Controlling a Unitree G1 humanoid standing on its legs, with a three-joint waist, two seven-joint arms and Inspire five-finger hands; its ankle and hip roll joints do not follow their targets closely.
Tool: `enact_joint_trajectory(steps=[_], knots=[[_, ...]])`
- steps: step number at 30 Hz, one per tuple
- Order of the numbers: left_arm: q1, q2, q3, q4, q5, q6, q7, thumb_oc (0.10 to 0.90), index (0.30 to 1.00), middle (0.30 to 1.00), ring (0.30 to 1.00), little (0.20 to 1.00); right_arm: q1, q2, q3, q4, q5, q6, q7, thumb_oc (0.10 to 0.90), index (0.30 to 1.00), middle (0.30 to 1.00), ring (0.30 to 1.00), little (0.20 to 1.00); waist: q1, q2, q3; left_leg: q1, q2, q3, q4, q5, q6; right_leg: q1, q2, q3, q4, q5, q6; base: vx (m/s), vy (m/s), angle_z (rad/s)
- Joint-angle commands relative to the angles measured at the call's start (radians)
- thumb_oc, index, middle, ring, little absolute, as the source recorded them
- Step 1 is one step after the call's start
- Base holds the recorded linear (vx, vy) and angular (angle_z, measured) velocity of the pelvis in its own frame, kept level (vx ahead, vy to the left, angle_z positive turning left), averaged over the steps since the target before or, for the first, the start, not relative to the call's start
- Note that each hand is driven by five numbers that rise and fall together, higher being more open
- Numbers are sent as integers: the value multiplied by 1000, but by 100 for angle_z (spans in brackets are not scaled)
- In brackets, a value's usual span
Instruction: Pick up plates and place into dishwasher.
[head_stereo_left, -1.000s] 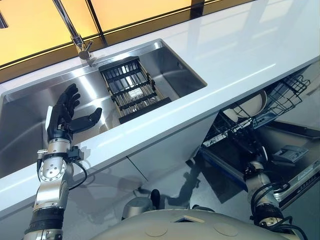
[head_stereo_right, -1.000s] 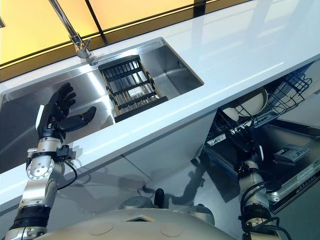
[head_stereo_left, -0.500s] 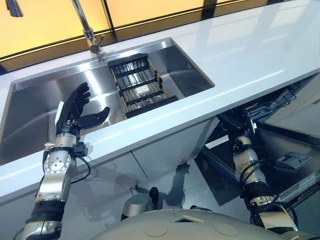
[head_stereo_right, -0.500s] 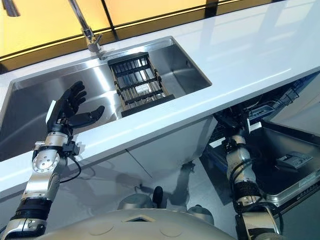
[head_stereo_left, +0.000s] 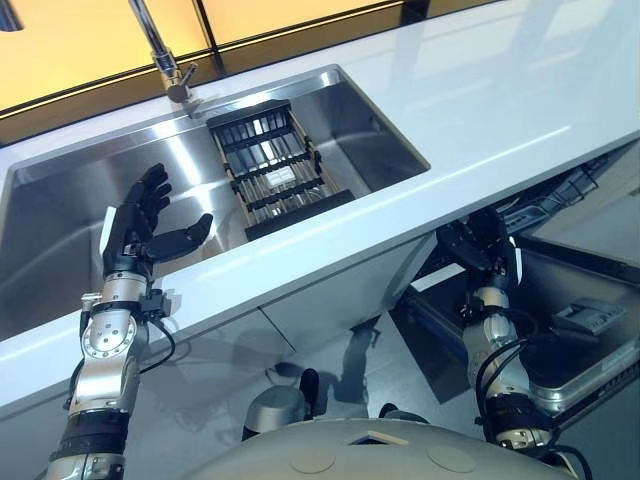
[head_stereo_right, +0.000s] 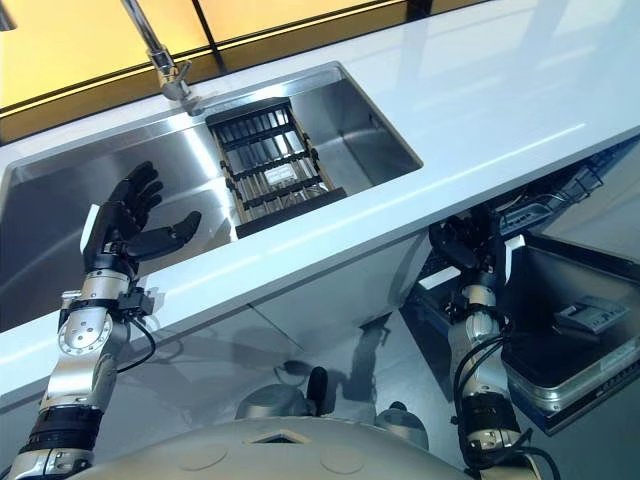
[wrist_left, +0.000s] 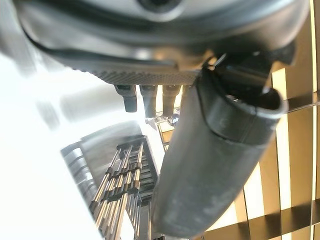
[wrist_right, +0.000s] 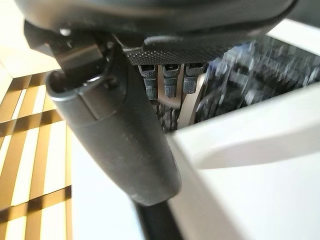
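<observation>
My left hand (head_stereo_left: 140, 222) is held up open over the front of the steel sink (head_stereo_left: 50, 250), holding nothing; its straight fingers (wrist_left: 145, 97) point toward the sink. Under the counter's edge, my right hand (head_stereo_left: 480, 245) is in front of the dishwasher's dark wire rack (head_stereo_left: 572, 186), open and empty. Past its fingers (wrist_right: 167, 80) I see the rack (wrist_right: 235, 85) and a pale curved edge (wrist_right: 191, 107) that looks like a plate standing in it. No plate lies in the sink or on the counter.
A black dish-draining rack (head_stereo_left: 270, 170) lies in the sink's right half below the tap (head_stereo_left: 160, 55). The white countertop (head_stereo_left: 480, 100) runs to the right above the dishwasher. The dishwasher's door (head_stereo_left: 590, 345) hangs open at lower right.
My right hand has risen from lower down by the open dishwasher to just below the counter's edge. The camera has shifted. The left hand stays raised and open.
</observation>
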Motion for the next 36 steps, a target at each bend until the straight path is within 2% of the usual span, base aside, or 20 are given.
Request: enact_joint_trajectory(steps=[1, 5, 9, 12, 18, 22, 24, 30, 32, 33, 36], knots=[[-26, 23, 92, -48, -8, -121, 9, 800, 900, 900, 900, 900, -4, -51, -104, -136, -88, -90, -17, 800, 900, 900, 900, 900, -45, -12, -57, 73, -23, 97, 18, -165, 37, -95, 38, 25, 93, -35, 26, -89, -54, -20], [-28, 28, 113, -48, -15, -121, 13, 800, 900, 900, 900, 900, 24, -80, -154, -170, -85, -105, -38, 800, 900, 900, 900, 900, -72, -20, -57, 73, -17, 120, 15, -173, 37, -103, 44, 42, 93, -37, 29, -113, -75, -22], [-47, 39, 120, -38, -40, -123, 20, 800, 900, 900, 900, 900, 10, -112, -203, -180, -102, -157, -111, 800, 900, 900, 900, 900, -91, -24, -56, 75, -12, 140, 17, -180, 34, -109, 55, 58, 90, -40, 29, -113, -88, -27], [-68, 41, 119, -28, -48, -125, 18, 800, 900, 900, 900, 900, -11, -129, -238, -164, -77, -154, -131, 800, 900, 900, 900, 900, -100, -27, -57, 72, -7, 149, 28, -188, 30, -113, 61, 70, 95, -47, 26, -135, -107, -21], [-116, 60, 95, 2, -72, -123, 23, 800, 900, 900, 900, 900, -36, -146, -246, -77, -6, -111, -150, 800, 900, 900, 900, 900, -118, -33, -57, 66, 6, 170, 65, -206, 23, -116, 74, 88, 105, -57, 14, -85, -117, -21], [-142, 66, 80, 20, -94, -121, 14, 800, 900, 900, 900, 900, -50, -143, -238, 3, 120, -46, -107, 800, 900, 900, 900, 900, -125, -35, -54, 62, 17, 180, 96, -214, 16, -115, 82, 95, 111, -62, 3, -25, -138, -20], [-158, 71, 67, 19, -111, -107, 7, 800, 900, 900, 900, 900, -51, -140, -232, 41, 150, -45, -104, 800, 900, 900, 900, 900, -128, -34, -50, 59, 24, 180, 110, -215, 12, -112, 86, 97, 115, -65, -3, 8, -170, -8], [-194, 75, 24, 13, -127, -95, 15, 800, 900, 900, 900, 900, -54, -137, -220, 64, 220, -118, -154, 800, 900, 900, 900, 900, -142, -12, -26, 35, 42, 173, 154, -208, -10, -119, 93, 98, 148, -85, -19, 12, -124, -4], [-224, 71, -9, 12, -139, -111, 56, 800, 900, 900, 900, 900, -78, -171, -232, 71, 258, -154, -191, 800, 900, 900, 900, 900, -153, 6, 6, -29, 51, 163, 240, -217, -21, -168, 77, 107, 206, -105, -36, -110, -59, -12], [-229, 70, -12, 13, -139, -114, 60, 800, 900, 900, 900, 900, -81, -175, -234, 74, 264, -156, -190, 800, 900, 900, 900, 900, -154, 8, 7, -40, 52, 162, 252, -221, -22, -178, 76, 107, 214, -108, -37, -181, -19, -9], [-266, 67, -39, 2, -158, -142, 96, 800, 900, 900, 900, 900, -131, -223, -248, 106, 321, -169, -169, 800, 900, 900, 900, 900, -164, 40, 58, -127, 61, 169, 357, -244, -21, -256, 67, 116, 292, -132, -66, -168, 9, -5]])
